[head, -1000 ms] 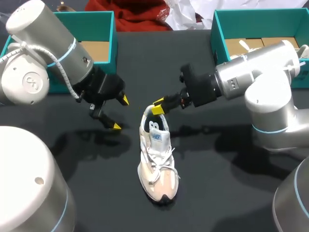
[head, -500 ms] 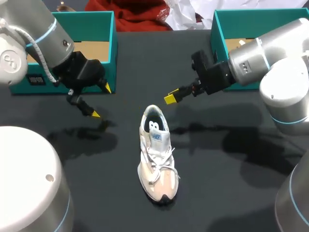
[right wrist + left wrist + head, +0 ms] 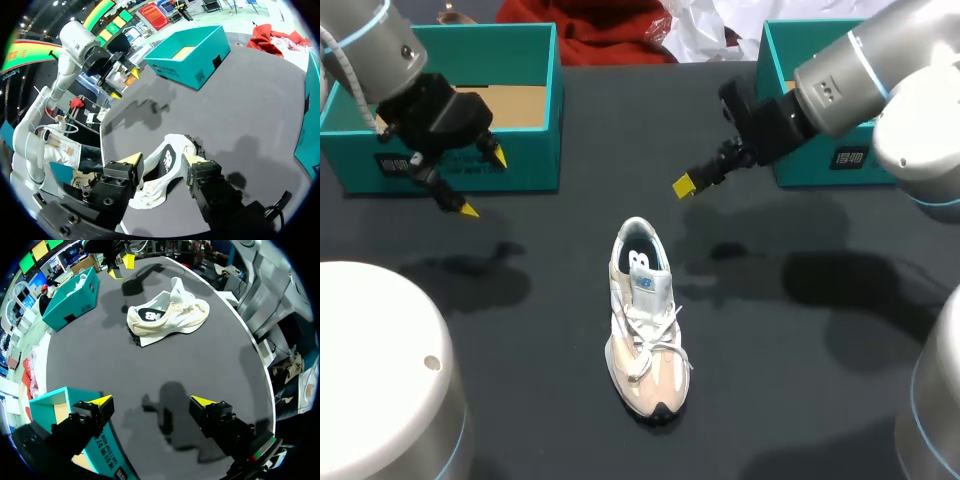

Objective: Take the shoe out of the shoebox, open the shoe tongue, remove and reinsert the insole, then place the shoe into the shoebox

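Dark bench (image 3: 550, 330), two teal boxes on it: left shoebox (image 3: 535, 150) toward the far left corner, right shoebox (image 3: 775, 60) toward the far right corner. Shoe (image 3: 645, 320) stands on its sole near the middle of the bench, toe toward the near edge, heel toward the far edge, so step one (shoe out of box) is done. Left pincer (image 3: 482, 184) hangs in front of the left shoebox, fingers spread wide, nothing between them. Right pincer (image 3: 684, 185) hangs above the bench beyond the heel, apart from the shoe; the right wrist view shows its fingers parted and empty. Insole (image 3: 640, 255) appears seated inside the shoe; tongue (image 3: 648, 283) stands up, laces (image 3: 655, 335) loose. Judgement: cannot tell whether the insole has already been out and back in, or that step is not yet begun. Returning the shoe to a shoebox is certainly left. Writing: a logo mark on the shoe's side (image 3: 149, 315), another on the insole and a tag on the tongue; a black label with white print on the left shoebox's front wall, likewise one (image 3: 848, 158) on the right shoebox. Print not transcribed.
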